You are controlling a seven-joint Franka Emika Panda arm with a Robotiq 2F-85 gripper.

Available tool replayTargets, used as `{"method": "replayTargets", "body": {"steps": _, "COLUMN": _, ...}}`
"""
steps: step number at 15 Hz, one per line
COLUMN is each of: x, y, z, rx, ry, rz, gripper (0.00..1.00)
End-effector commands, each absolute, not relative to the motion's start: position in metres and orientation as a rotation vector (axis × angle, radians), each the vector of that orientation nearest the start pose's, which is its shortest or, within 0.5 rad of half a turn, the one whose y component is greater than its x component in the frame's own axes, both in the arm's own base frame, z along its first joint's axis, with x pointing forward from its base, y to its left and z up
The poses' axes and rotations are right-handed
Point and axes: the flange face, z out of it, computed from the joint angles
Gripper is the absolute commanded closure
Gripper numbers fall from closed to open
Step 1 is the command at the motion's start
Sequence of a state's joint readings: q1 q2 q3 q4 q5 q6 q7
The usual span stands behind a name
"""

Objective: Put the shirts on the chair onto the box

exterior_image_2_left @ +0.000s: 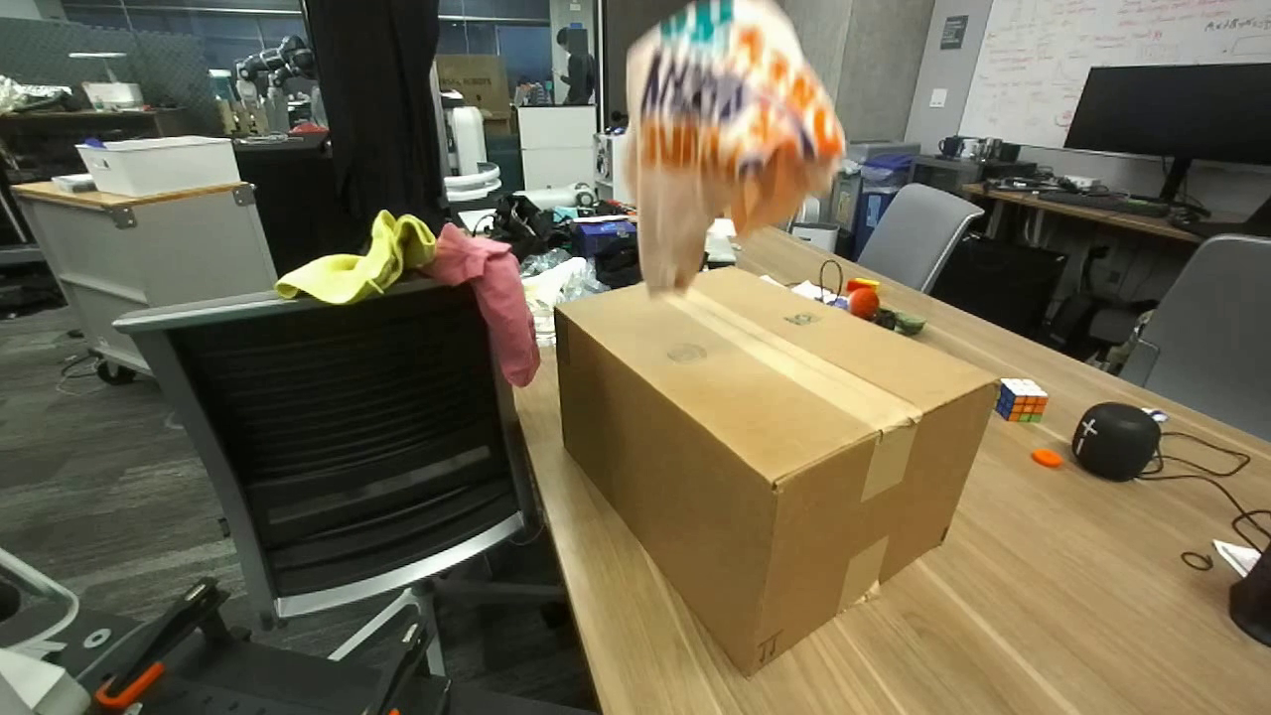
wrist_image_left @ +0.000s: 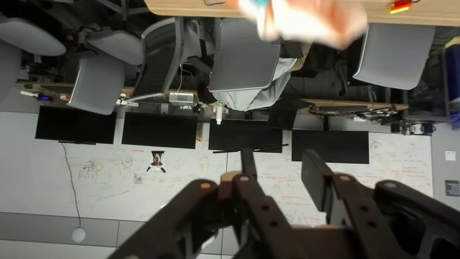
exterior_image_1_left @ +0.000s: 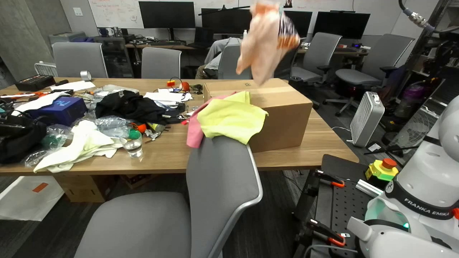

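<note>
While the peach shirt (exterior_image_1_left: 264, 43) hangs in midair above the box (exterior_image_2_left: 665, 457), its long axis stands nearly upright, narrow ends pointing down at the box. Only the wrist view shows the pincer (wrist_image_left: 280, 165), its jaws parted, the blurred shirt apart from them. Beside the box, the yellow shirt (exterior_image_1_left: 233, 116) and pink shirt (exterior_image_2_left: 508, 318) drape over the chair (exterior_image_1_left: 222, 175).

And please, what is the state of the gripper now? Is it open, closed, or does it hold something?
Gripper: open, fingers apart, nothing between them; the peach shirt is in mid-air, clear of it.
</note>
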State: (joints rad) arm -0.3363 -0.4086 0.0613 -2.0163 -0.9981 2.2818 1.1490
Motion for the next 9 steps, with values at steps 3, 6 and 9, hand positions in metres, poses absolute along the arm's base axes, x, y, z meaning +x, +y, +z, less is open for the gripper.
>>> {"method": "replayTargets", "body": {"steps": 3, "x": 0.455, "y": -0.121, "z": 0.688, "rx": 1.995, "ry": -0.988, "rz": 1.188, "gripper": 0.12}}
{"method": "replayTargets", "body": {"steps": 6, "x": 0.456, "y": -0.083, "z": 0.666, "rx": 2.181, "ry": -0.877, "rz": 1.115, "gripper": 0.00}}
{"method": "replayTargets", "body": {"steps": 9, "x": 0.449, "y": -0.029, "z": 0.634, "rx": 2.363, "ry": -0.772, "rz": 1.000, "gripper": 0.00}}
